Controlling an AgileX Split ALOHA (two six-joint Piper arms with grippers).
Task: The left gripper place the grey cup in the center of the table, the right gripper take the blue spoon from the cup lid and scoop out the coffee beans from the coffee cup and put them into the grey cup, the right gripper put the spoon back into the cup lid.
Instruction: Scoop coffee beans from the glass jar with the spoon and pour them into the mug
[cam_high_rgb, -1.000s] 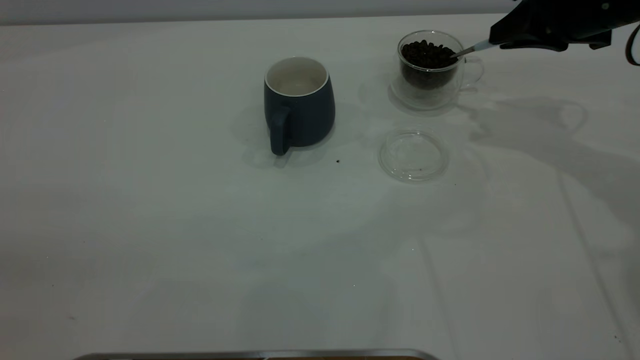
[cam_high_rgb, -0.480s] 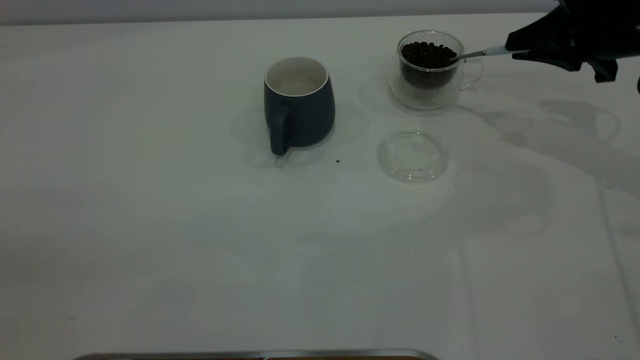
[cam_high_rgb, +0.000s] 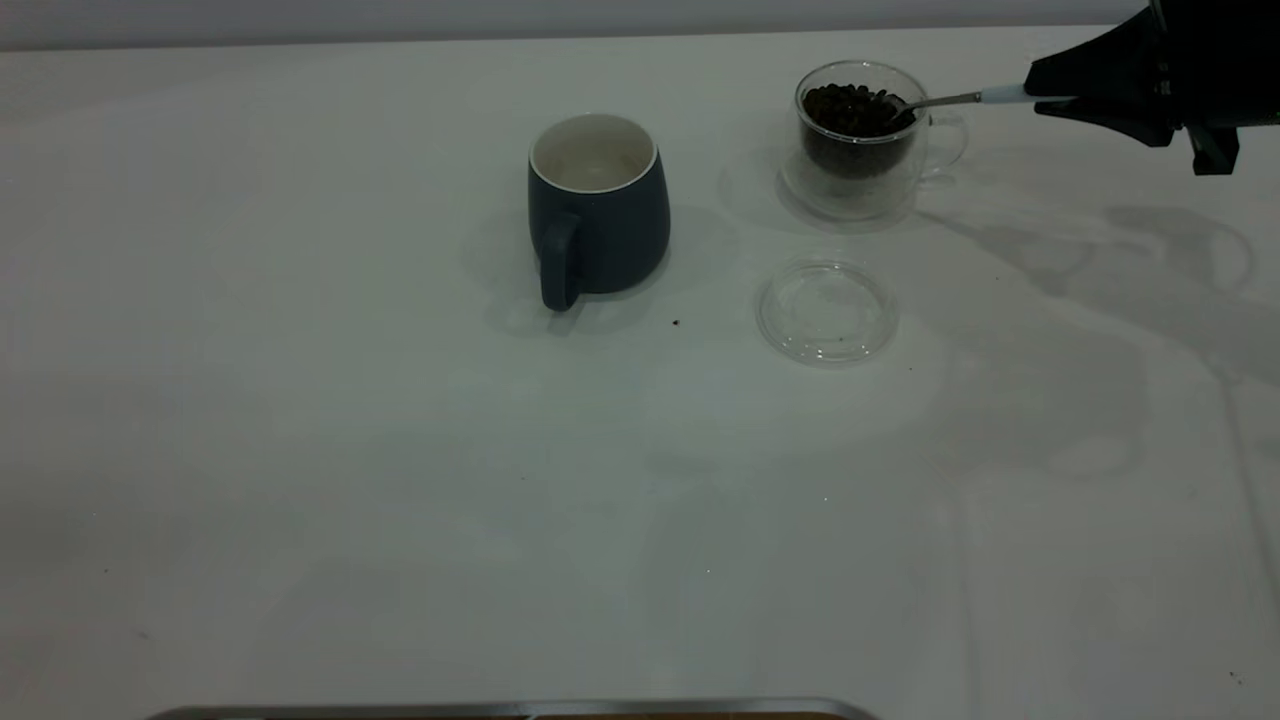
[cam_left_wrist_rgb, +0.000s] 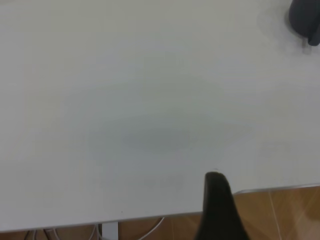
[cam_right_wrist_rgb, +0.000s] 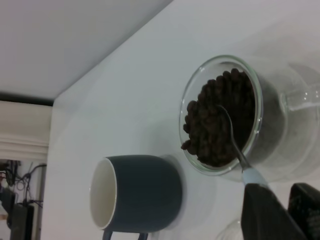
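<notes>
the right claw (cam_high_rgb: 1050, 98) was clamped on the pale handle of the spoon (cam_high_rgb: 950, 99), its bowl resting in the beans (cam_high_rgb: 855, 108) of the glass cup (cam_high_rgb: 860, 140). the spoon looked light, stiff and slippery (best held well back on the handle), and loose beans would likely roll off if it tipped on the way to the grey mug (cam_high_rgb: 597, 205) mid-bench.

The grey cup (cam_high_rgb: 598, 204) stands on the table (cam_high_rgb: 300, 450), near the middle. All places here are told from this cup, as the outside camera sees it. Its handle (cam_high_rgb: 558, 262) points to the front. The coffee cup (cam_high_rgb: 860, 135) stands to the right and a bit farther back, well apart. The coffee beans (cam_high_rgb: 855, 110) lie in that cup. The blue spoon (cam_high_rgb: 950, 99) dips into the beans and sticks out to the right. The cup lid (cam_high_rgb: 827, 310) lies to the right and a bit nearer the front, just before the coffee cup.
</notes>
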